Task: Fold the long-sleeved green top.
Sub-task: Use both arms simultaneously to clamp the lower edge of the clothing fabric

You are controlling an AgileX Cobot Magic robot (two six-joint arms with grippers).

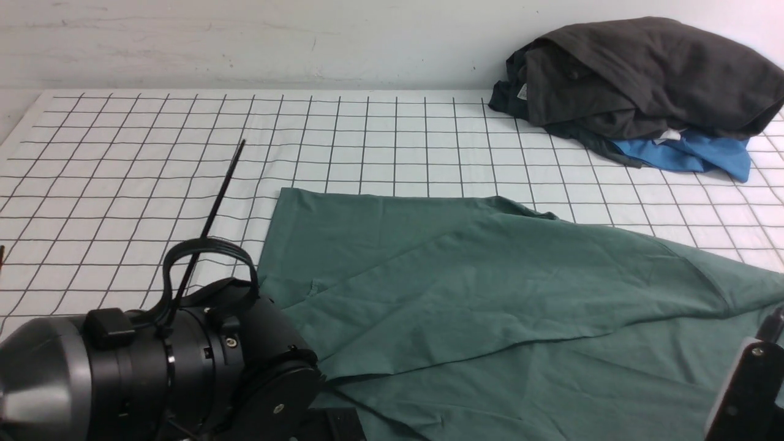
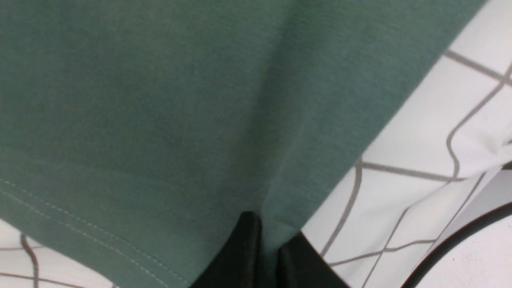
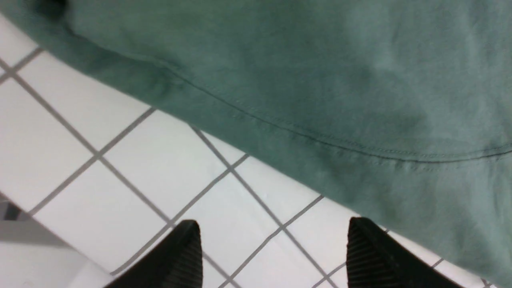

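The green long-sleeved top [image 1: 490, 288] lies spread on the gridded cloth in the front view, from the middle to the right edge, with one layer folded over in a slanted flap. In the left wrist view my left gripper [image 2: 270, 236] is shut, pinching a fold of the green top [image 2: 160, 100] close to its stitched hem and side edge. In the right wrist view my right gripper [image 3: 273, 226] stands open above bare grid cloth, just off the seamed edge of the top [image 3: 320, 80], with nothing between its fingers. The top's collar and logo are hidden.
A heap of dark grey garments [image 1: 643, 73] over a bright blue garment [image 1: 692, 156] sits at the back right. The white cloth with black grid lines [image 1: 153, 153] covers the table up to the back wall. A thin black strap [image 1: 220, 190] rises from my left arm [image 1: 153, 367].
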